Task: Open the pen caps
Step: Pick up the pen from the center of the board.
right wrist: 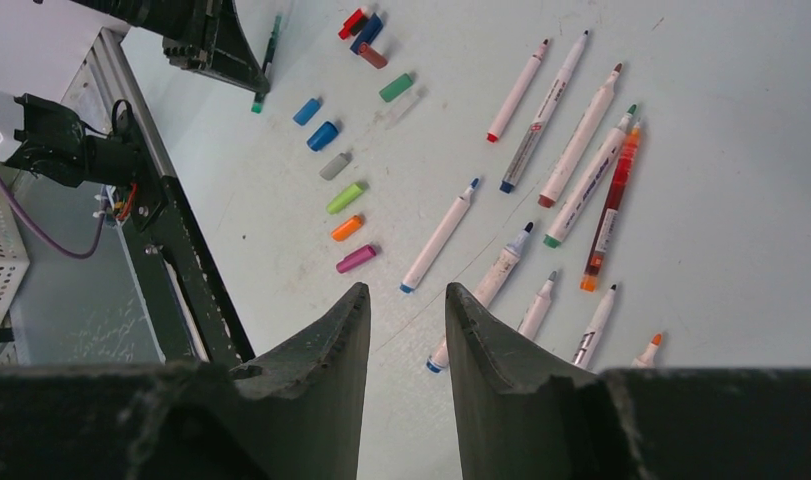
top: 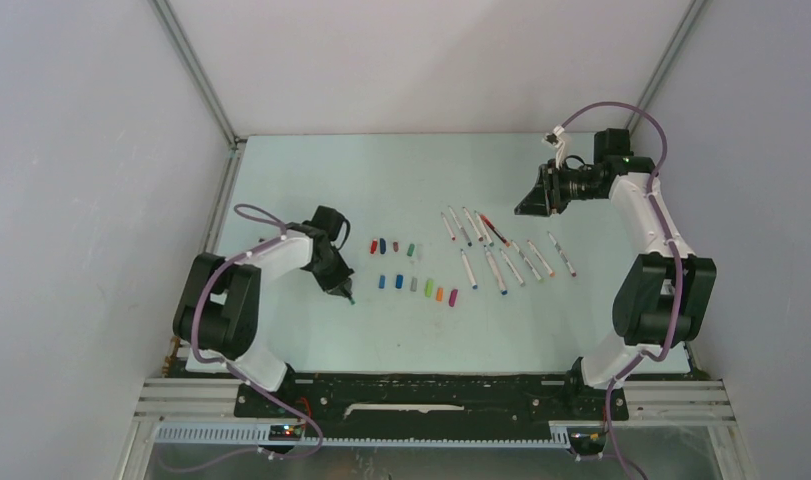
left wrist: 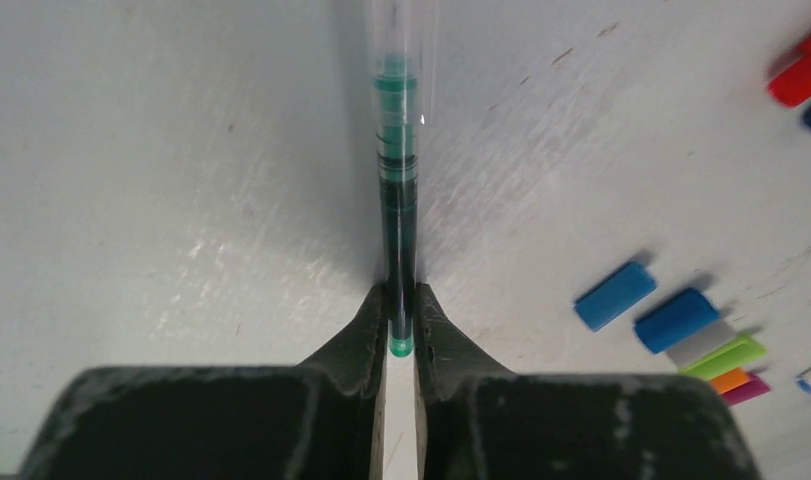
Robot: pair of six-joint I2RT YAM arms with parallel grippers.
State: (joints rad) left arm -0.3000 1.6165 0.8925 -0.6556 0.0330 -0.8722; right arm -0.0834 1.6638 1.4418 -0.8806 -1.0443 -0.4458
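Setting: white walls close in a pale surface on three sides, with both arm bases bolted along its near edge.
Landmark: a lime cap lies in the nearer of two rows of caps, around the middle of the surface.
Pen caps: all lie loose on the surface. In the lime cap's row, a grey and two blue ones lie to its left, and an orange and a magenta one to its right. The farther row, beyond and left of the lime cap, shows red, dark blue, dark red and green.
Pens: they are spread to the right of the lime cap, tips bare and mostly white-barrelled. One has a clear red barrel.
Left pincer: it sits left of the lime cap, past the blue end of that row, and is tilted down toward the surface. It is clenched on a green pen, with a finger pressed to each side of the pen's end.
Right pincer: it is raised beyond and right of the lime cap, past the pens, with its fingers parted and nothing between them.
Hard to make out: the green pen's far end blurs off the top of the left wrist view. A pale, possibly clear cap beside the green one is faint. The right pincer's finger cuts off several pens in its own view.
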